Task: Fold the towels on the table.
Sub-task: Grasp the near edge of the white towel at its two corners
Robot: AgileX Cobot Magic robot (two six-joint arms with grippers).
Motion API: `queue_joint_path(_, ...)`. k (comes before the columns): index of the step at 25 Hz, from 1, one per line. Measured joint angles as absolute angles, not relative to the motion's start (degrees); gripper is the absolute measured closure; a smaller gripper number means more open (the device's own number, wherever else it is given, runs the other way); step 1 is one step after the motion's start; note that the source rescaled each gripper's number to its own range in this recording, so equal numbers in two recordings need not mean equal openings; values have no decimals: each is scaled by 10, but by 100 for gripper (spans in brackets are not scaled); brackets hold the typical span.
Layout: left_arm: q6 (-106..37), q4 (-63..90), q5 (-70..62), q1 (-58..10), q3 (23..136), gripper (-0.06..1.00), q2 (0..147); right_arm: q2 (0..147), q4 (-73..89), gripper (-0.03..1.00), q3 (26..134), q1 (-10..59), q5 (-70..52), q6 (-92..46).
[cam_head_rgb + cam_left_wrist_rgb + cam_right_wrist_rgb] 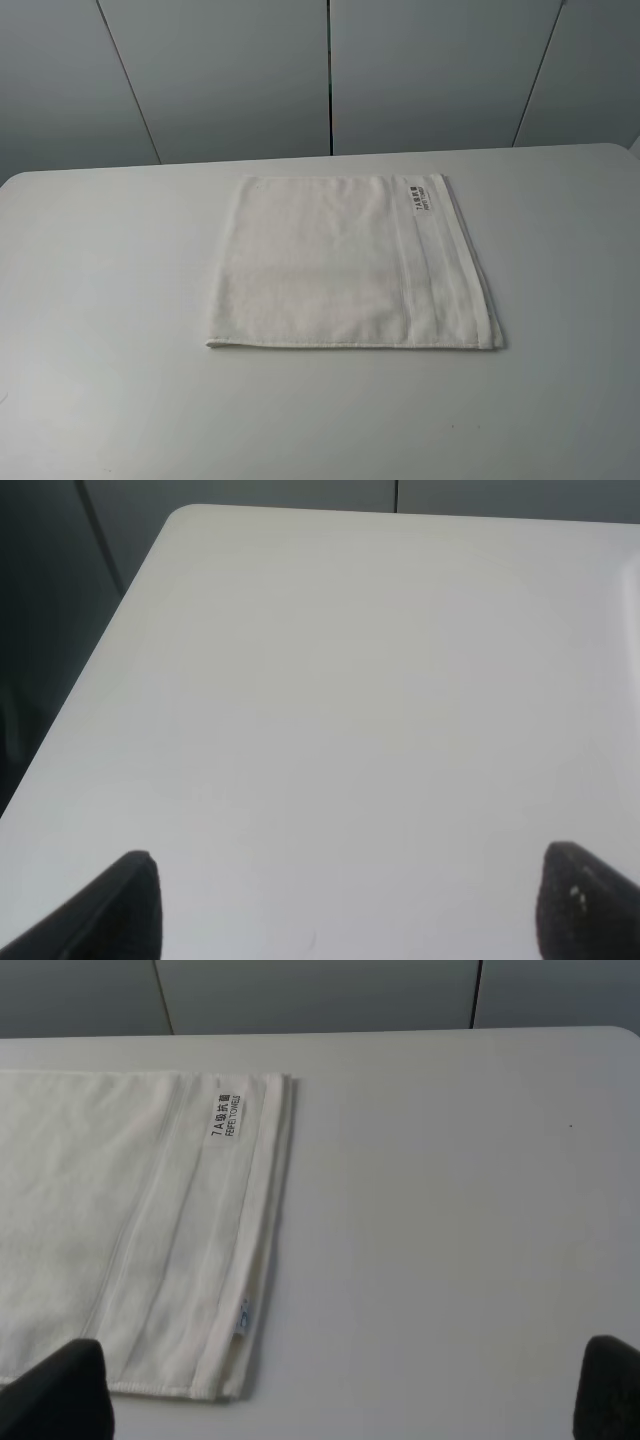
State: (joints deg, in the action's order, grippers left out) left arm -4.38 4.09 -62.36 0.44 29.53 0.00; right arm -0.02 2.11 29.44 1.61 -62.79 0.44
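We see the towel (pixel 350 265) flat with bare table (pixel 110 300) round every edge, left gripper (pixel 345 900) and right gripper (pixel 335 1385) both spread wide, only fingertips showing.

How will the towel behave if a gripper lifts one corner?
Probably floppy: the towel lies limp and flat on the table, so a lifted corner should drape, not hold shape. Likely light, thin terry. Its edge seems layered, so a pinch may catch only the top layer.
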Motion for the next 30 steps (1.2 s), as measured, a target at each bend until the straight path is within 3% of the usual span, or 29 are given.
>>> queue_joint_path(30,-44,41,-624,4,295,-3,0,0,21,-3,294,16,-628,4)
